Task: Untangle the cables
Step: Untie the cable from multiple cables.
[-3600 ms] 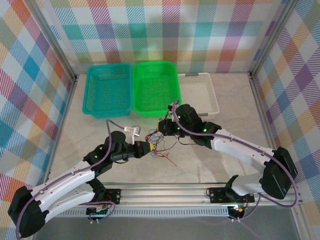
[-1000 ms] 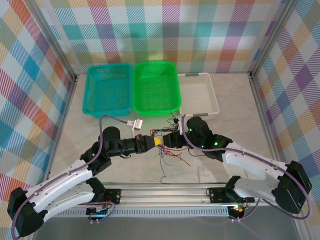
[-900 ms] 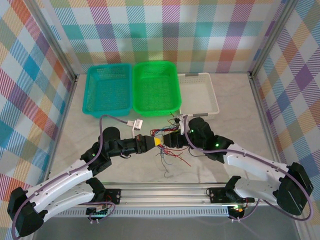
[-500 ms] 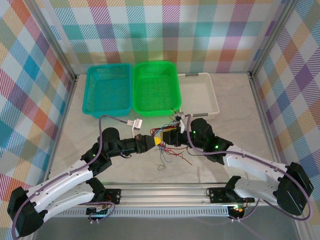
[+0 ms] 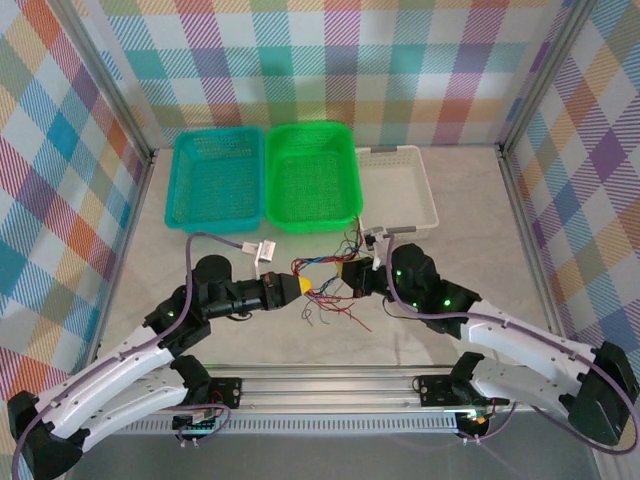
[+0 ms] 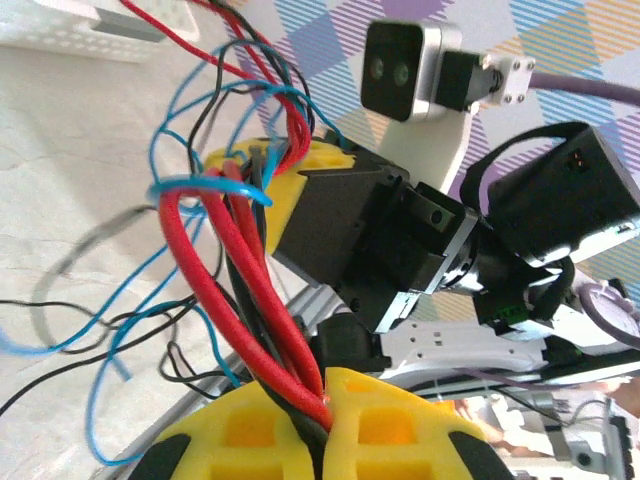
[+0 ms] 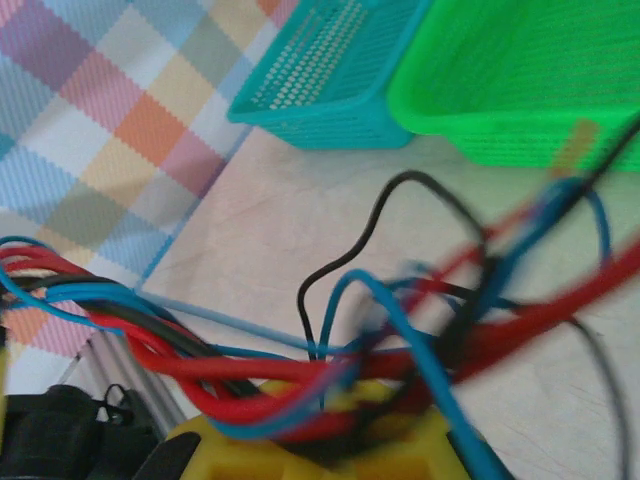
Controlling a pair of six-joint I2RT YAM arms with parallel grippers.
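The cables (image 5: 326, 291) are a knot of thin red, blue and black wires strung between my two grippers, above the table in front of the baskets, with loose ends trailing down. My left gripper (image 5: 301, 285) is shut on red and black strands, which run pinched between its yellow fingers (image 6: 240, 430) in the left wrist view. My right gripper (image 5: 348, 275) faces it from the right, shut on the other side of the bundle. In the blurred right wrist view, red and blue cables (image 7: 250, 375) cross its yellow fingers (image 7: 400, 450).
Three baskets stand side by side behind the grippers: teal (image 5: 215, 180), green (image 5: 312, 175) and white (image 5: 402, 188). The metal rail (image 5: 330, 385) with the arm bases runs along the near edge. Checked walls close in both sides.
The right gripper has closed on the bundle. The two grippers have drawn apart, left going left and right going right, stretching the cables between them.
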